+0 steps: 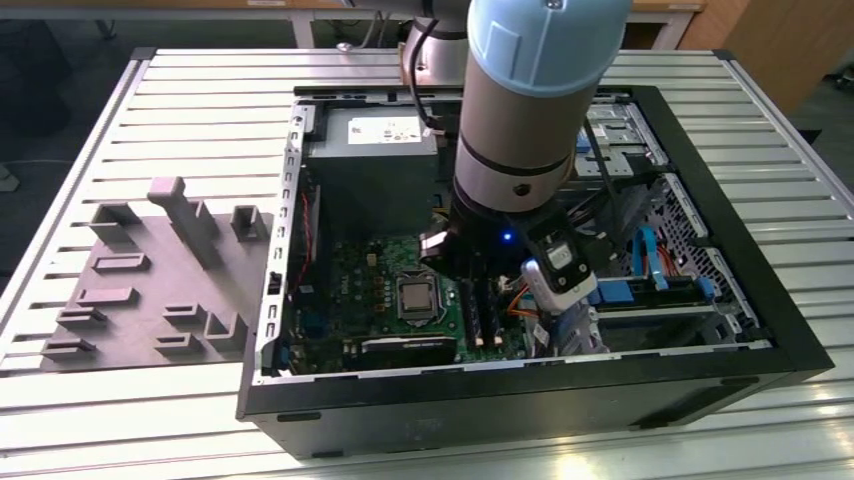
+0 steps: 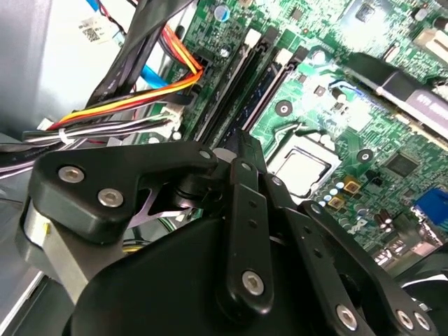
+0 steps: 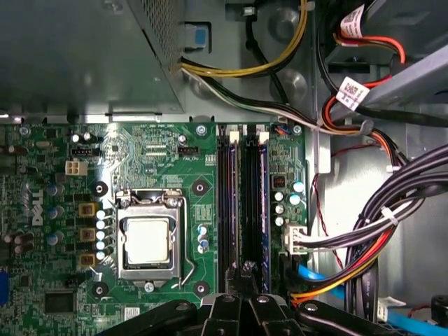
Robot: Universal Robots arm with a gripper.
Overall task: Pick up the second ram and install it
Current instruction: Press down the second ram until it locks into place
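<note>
Hovering: gripper (image 3: 246, 302) low inside case (image 1: 747, 372), over slots (image 3: 243, 203) beside socket (image 3: 148, 240) on board (image 3: 203, 150). Fingers drawn near together, tips in line with slot rows; whether they pinch ram (image 3: 246, 269), cannot tell. Ram: dark strip at fingertips, apparently standing in or on slot near board's edge. Cables (image 3: 364, 245) bundled just beside slots. Risk, judged: ram tilted or off-line with slot could jam or half-seat under push; linkage could snag cables.
</note>
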